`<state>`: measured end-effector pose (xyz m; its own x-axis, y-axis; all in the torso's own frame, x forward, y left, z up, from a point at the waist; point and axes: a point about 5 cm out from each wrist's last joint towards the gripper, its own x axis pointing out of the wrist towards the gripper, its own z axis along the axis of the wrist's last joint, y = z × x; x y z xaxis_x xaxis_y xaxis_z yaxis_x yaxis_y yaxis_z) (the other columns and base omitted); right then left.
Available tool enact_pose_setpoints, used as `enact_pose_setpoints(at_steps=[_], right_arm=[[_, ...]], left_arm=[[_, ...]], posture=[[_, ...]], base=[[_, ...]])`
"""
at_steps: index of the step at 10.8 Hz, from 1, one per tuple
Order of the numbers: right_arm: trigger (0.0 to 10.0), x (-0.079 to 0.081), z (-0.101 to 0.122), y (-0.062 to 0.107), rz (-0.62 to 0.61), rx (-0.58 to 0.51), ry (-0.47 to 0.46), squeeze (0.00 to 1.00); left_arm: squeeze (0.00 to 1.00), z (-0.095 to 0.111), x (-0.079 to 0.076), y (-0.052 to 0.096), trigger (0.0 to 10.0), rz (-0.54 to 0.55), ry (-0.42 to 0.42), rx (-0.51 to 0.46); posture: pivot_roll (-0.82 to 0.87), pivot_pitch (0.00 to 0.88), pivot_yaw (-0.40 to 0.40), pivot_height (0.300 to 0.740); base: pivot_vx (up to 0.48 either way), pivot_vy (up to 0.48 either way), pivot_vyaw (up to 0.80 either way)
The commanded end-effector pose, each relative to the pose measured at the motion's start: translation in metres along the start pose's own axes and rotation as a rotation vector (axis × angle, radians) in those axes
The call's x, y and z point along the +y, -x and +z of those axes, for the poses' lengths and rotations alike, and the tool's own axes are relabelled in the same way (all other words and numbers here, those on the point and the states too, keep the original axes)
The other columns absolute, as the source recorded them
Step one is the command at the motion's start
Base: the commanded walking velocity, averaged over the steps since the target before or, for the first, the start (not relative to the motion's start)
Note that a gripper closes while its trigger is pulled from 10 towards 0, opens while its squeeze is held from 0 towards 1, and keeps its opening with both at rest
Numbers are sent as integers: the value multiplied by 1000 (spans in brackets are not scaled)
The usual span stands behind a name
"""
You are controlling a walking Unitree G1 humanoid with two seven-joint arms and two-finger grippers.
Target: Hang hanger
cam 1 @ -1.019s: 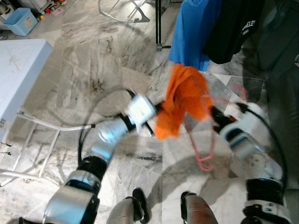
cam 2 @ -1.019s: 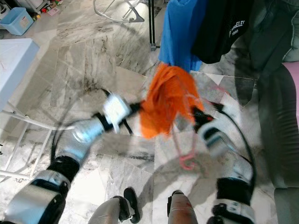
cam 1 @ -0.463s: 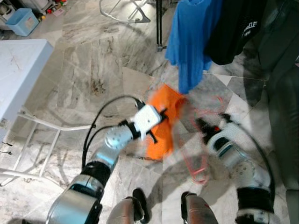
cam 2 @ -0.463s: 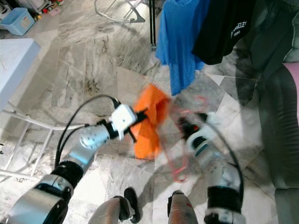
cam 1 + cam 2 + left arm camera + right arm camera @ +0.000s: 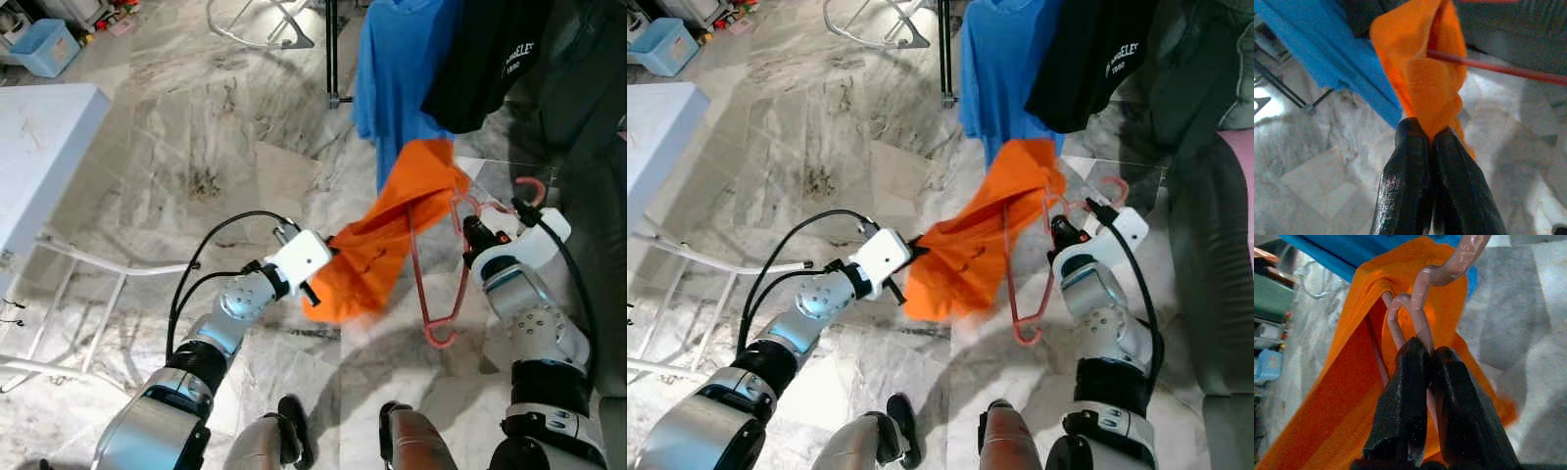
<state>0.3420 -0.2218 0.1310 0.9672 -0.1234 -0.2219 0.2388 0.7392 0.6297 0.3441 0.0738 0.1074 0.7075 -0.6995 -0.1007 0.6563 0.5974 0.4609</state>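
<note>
Hanger (image 5: 438,284) neck is clamped in the right hand (image 5: 1426,367) — thin, stiff wire; the limp orange garment (image 5: 377,245) is pinched by the left hand (image 5: 1429,139)

The pink hanger (image 5: 446,284) is partly hidden under the orange garment (image 5: 377,245) — the blue shirt (image 5: 402,69) is cut off at the top edge.

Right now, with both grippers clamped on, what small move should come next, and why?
Probably raise the right gripper toward the hanging clothes: it pinches the pink hanger by its neck, hook free, while the left gripper holds the orange garment draped on it.
</note>
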Motion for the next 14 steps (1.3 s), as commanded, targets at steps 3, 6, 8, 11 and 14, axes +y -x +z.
enact_pose_setpoints(at_steps=[3, 6, 8, 11, 14], right_arm=[[10000, 11, 51, -9, 10, -201, -27, 0], [10000, 118, 58, -4, 516, -270, 85, 0], [10000, 147, 23, 11, 702, -227, 207, 0], [10000, 152, -13, 32, 826, -190, 300, 0], [10000, 137, -24, 41, 849, -201, 478, 0]], left_arm=[[0, -15, -28, 8, 10000, -109, 97, 4], [0, 6, -80, -3, 10000, -367, 165, -126], [0, 8, -96, -3, 10000, -425, 189, -143], [1000, 2, -106, -3, 10000, -393, 272, -111], [1000, -3, -99, -2, 10000, -361, 254, -95]], posture=[[-315, 280, 163, 740], [-327, 270, 148, 740], [-322, 266, 136, 740], [-336, 263, 123, 740], [-331, 261, 123, 740]], base=[[0, 0, 0], [0, 0, 0], [0, 0, 0], [0, 0, 0], [0, 0, 0]])
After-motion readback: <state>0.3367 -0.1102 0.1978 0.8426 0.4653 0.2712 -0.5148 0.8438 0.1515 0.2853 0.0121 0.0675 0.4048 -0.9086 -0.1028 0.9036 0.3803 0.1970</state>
